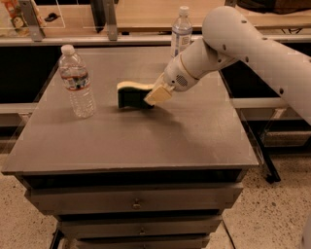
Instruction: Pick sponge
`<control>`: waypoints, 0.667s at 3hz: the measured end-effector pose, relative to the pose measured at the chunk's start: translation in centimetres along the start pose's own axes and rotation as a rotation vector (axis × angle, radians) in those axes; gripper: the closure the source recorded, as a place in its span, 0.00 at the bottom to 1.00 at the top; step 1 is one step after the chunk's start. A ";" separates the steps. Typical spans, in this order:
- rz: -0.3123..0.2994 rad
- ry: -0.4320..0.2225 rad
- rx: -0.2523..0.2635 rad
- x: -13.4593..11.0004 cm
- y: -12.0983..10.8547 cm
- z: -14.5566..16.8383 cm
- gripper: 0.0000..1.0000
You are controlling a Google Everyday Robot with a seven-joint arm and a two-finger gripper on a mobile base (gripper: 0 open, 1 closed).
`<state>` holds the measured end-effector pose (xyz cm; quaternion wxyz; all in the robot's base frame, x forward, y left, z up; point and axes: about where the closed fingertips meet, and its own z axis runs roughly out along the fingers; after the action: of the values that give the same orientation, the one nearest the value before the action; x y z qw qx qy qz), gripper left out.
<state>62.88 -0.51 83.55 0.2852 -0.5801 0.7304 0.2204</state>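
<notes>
Surface: flat grey-brown table (146, 141), matte, with a stack of drawers (133, 199) under the front edge. Speckled floor (272, 214) below. Behind the table runs a pale wooden counter (146, 14) with upright posts; dark shelving flanks the table on both sides.

On the table: a clear water bottle (77, 85) with a white cap, upright at the left. A second bottle (181, 31) stands upright at the rear edge, well apart from the first.

The sponge (130, 96) is a little behind table centre, between the two bottles and to the right of the near one. Its long axis runs roughly left to right across the table. Pale-yellow foam shows along the top and the dark green face is turned toward the camera.

The white arm (233, 44) enters from the upper right and slopes down to the left. The gripper (153, 97) is at the sponge's right end, opening; one cream padded finger (158, 92) lies across that end.

Hard to make out: the second finger is hidden behind the sponge. Whether the sponge's lower edge touches the tabletop cannot be told. The arm is cut off at the right border, and the lowest drawer is cropped.
</notes>
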 end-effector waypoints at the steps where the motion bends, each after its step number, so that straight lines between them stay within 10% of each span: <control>1: 0.000 0.000 0.000 0.0 0.0 0.0 0.13; 2: 0.000 -0.032 0.013 0.0 0.1 -0.7 0.00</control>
<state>62.66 -0.95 84.04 0.3009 -0.5747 0.7270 0.2248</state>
